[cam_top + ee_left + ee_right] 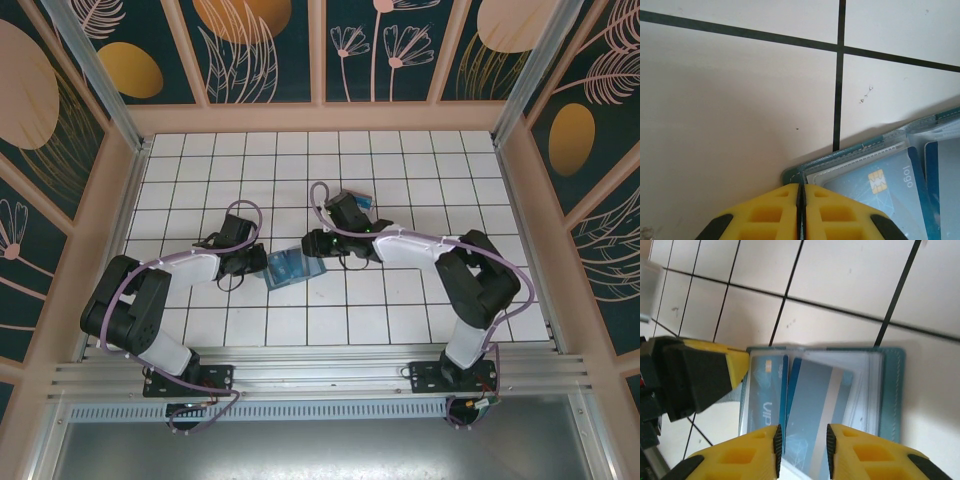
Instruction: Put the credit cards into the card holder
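Top external view: the open holder [290, 268] lies mid-table, left gripper [257, 262] at its 9 o'clock, right gripper [312, 245] at 1 o'clock. Left jaws are pressed together at the holder's corner; whether they pinch it is unclear. Right jaws stand parted over a striped card [815, 395] inside the holder, second card [765, 390] at its 9 o'clock.

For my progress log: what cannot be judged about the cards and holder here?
Top external: the card holder is too small to count its cards.
Left wrist: the left gripper, shut, hides whether it pinches the holder; the chip card is cut by the frame.
Right wrist: the right gripper hides the lower end of the striped card.
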{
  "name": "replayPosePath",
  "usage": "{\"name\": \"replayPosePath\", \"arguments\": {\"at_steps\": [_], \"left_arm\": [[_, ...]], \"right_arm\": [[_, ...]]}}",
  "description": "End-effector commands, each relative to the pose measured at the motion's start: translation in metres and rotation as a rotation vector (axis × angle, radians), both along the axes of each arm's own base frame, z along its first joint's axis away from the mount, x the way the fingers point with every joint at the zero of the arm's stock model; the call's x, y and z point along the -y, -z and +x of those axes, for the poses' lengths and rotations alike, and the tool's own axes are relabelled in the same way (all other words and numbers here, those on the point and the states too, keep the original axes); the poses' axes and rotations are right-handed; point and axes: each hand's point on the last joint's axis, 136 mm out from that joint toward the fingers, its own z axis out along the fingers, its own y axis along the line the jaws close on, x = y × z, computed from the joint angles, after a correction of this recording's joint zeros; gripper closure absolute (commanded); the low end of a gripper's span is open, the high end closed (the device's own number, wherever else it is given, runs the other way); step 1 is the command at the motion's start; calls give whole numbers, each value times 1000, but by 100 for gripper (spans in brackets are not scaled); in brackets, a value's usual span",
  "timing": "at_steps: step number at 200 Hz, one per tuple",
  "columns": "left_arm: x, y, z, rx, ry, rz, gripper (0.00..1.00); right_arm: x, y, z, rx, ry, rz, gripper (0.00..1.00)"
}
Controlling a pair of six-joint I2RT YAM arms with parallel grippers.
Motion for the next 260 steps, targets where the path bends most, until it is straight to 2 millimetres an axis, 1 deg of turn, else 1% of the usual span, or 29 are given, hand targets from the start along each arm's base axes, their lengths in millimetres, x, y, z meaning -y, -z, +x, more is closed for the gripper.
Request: {"name": "replayPosePath", "arguments": {"at_steps": [1, 22, 37, 51, 70, 94, 131, 156, 183, 238, 260], "left_arm": [[4, 12, -13, -69, 24, -6, 87], [3, 12, -14, -69, 22, -4, 87], [3, 14, -15, -72, 23, -6, 87], [4, 14, -15, -73, 23, -7, 87], [4, 14, -15, -73, 24, -7, 87], [3, 15, -16, -73, 21, -6, 87], [1, 15, -17, -73, 19, -2, 87], [3, 16, -17, -73, 22, -9, 87], [3, 15, -17, -74, 22, -11, 87], [2, 17, -18, -76, 20, -10, 87], [3, 16, -18, -73, 20, -11, 87]], "right_arm": [[1, 18, -21, -91, -17, 16, 67], [5, 25, -30, -123, -10, 29, 66], [6, 32, -34, -146, -10, 18, 65], [5, 34, -36, -156, -16, 28, 65], [1, 33, -36, -158, -20, 43, 64], [-2, 38, -36, -169, -22, 35, 64], [6, 50, -37, -183, -2, -14, 64], [4, 52, -37, -184, -1, -15, 64], [-6, 47, -36, -185, -15, 30, 64], [-28, 15, -24, -110, -55, 101, 64], [-38, 8, -24, -99, -91, 131, 64]]}}
